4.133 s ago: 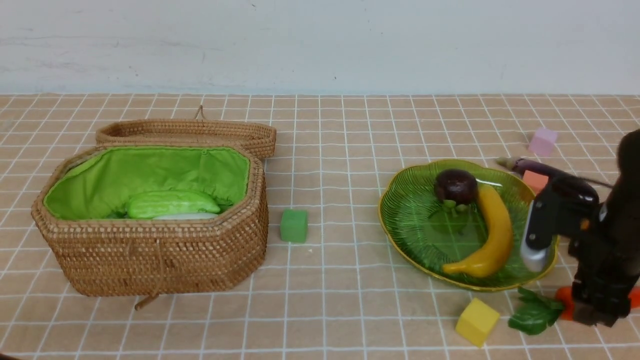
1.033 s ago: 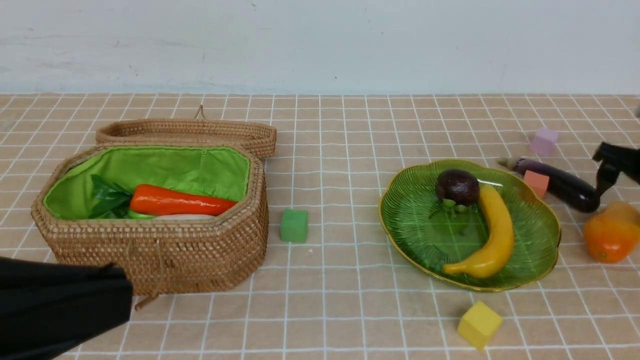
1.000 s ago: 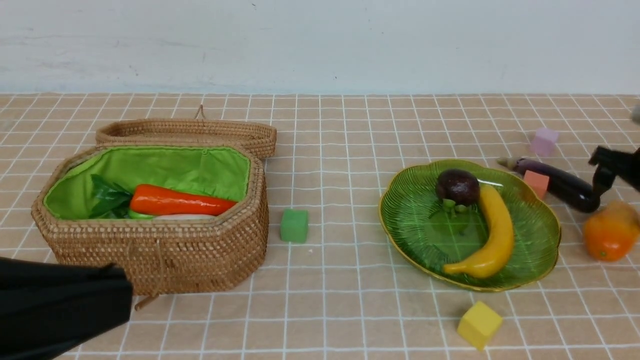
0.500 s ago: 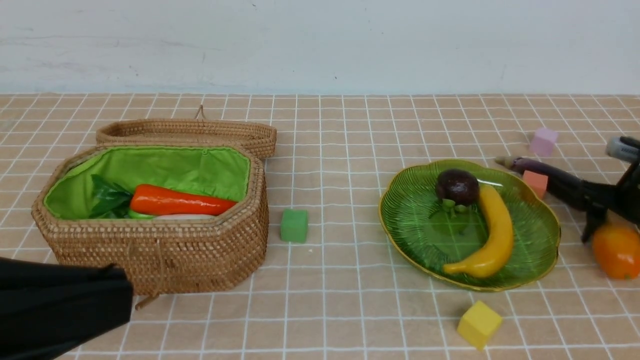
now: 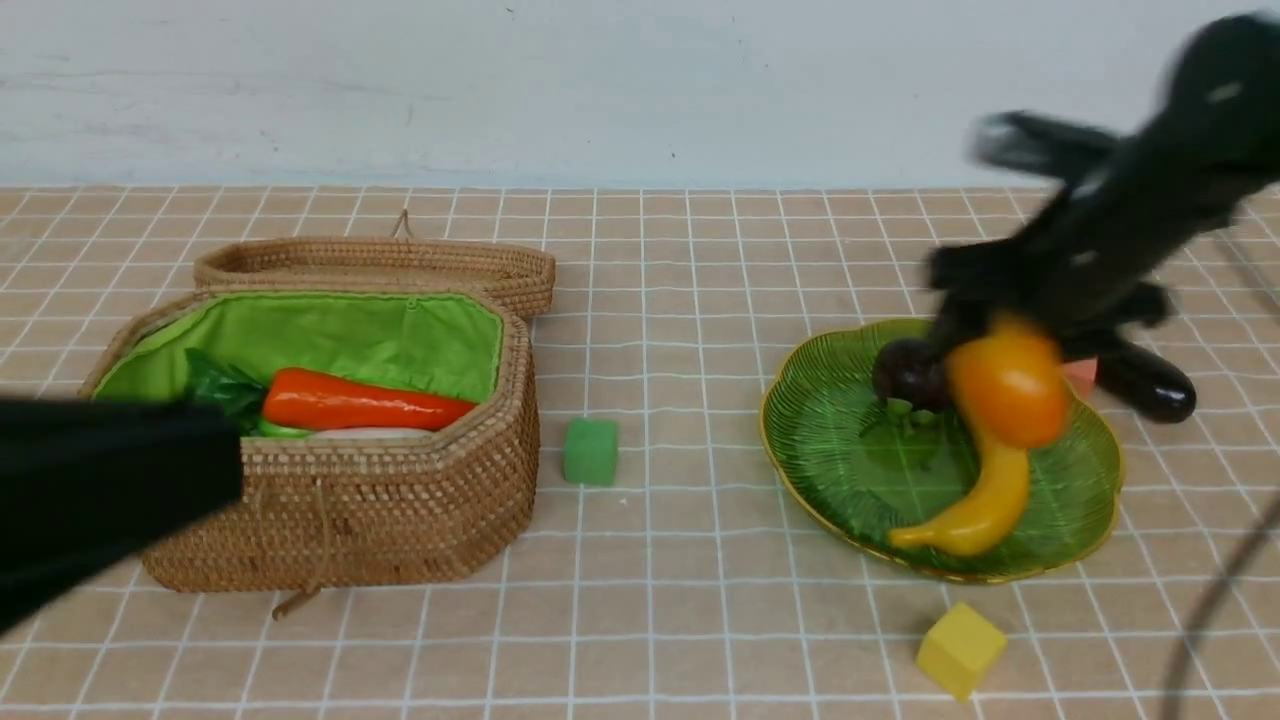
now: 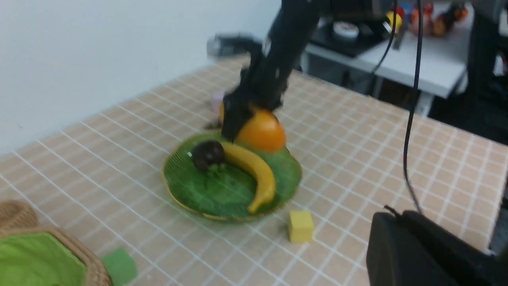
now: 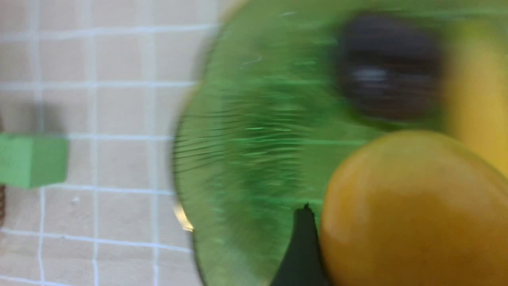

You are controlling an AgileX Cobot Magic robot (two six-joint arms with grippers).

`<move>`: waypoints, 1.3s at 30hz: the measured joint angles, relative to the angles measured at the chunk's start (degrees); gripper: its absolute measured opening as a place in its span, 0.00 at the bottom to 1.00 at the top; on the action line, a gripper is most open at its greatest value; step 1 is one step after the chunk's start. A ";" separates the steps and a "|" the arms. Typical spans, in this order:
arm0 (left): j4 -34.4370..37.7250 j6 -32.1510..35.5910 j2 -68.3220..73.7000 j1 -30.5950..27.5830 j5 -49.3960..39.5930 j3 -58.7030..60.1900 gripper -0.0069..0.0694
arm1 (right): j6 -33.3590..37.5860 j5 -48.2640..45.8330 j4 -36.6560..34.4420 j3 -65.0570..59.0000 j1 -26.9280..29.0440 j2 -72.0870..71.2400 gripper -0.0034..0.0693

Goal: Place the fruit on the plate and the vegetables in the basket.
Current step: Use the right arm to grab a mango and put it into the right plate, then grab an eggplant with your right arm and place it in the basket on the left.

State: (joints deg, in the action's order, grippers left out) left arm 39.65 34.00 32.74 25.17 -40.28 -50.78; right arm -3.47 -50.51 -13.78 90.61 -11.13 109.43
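Note:
My right gripper [image 5: 1003, 372] is shut on the orange-yellow mango [image 5: 1012, 395] and holds it above the back right of the green plate [image 5: 800, 455]; the arm is motion-blurred. In the right wrist view the mango [image 7: 416, 214] sits against one dark finger [image 7: 301, 246]. The banana [image 5: 995, 500] and the dark mangosteen [image 5: 903, 375] lie in the plate. The purple eggplant [image 5: 1150, 385] lies on the table behind the plate's right. The wicker basket [image 5: 330, 520] at the left holds the carrot [image 5: 360, 410], which covers what is beneath. My left gripper [image 5: 225, 455], shut and empty, hovers before the basket.
A green cube [image 5: 590, 452] sits between basket and plate. A yellow cube [image 5: 960, 648] lies in front of the plate. A pink-orange cube [image 5: 1083, 372] lies by the eggplant. The basket lid [image 5: 380, 262] lies open behind it. A wall bounds the far edge.
My right gripper has closed on the mango, which lay on the table right of the plate, and lifted it left over the plate. My left arm has risen slightly.

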 joint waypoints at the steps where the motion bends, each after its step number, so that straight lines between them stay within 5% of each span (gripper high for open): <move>1: 0.05 0.00 0.00 0.00 0.33 0.00 0.08 | 0.06 1.07 0.00 0.00 -1.19 1.48 0.80; 5: 0.12 0.00 0.00 0.00 0.40 0.00 0.08 | 0.10 2.20 0.17 -0.10 -2.07 4.21 0.82; 8: 0.12 0.00 0.00 0.00 0.08 0.00 0.08 | 0.10 2.11 0.42 -0.10 -2.13 4.63 0.96; 11: 0.12 0.00 0.00 0.00 -0.44 0.00 0.08 | 0.10 0.51 1.30 0.67 -2.18 3.25 0.98; 16: 0.12 0.00 0.00 0.00 -1.62 0.00 0.08 | 0.91 -4.13 11.56 4.05 -1.61 -1.53 0.90; 21: 0.23 0.00 0.00 0.00 -3.37 0.00 0.08 | 8.96 -5.46 22.11 6.86 5.37 -2.93 0.76; 28: 0.28 0.00 0.00 0.00 -6.41 0.00 0.08 | 32.60 -1.80 4.59 9.32 22.06 7.39 0.73; 33: 0.28 0.00 0.00 0.00 -6.59 0.00 0.08 | 40.68 -0.24 -7.31 14.54 26.25 15.00 0.79; 39: 0.28 0.00 0.00 0.00 -6.59 0.00 0.08 | 47.27 1.71 -10.48 18.96 26.06 21.24 0.82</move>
State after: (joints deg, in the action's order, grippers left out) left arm 39.93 34.00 32.74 25.17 -46.87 -50.78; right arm 43.79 -48.81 -24.26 109.56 14.93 130.67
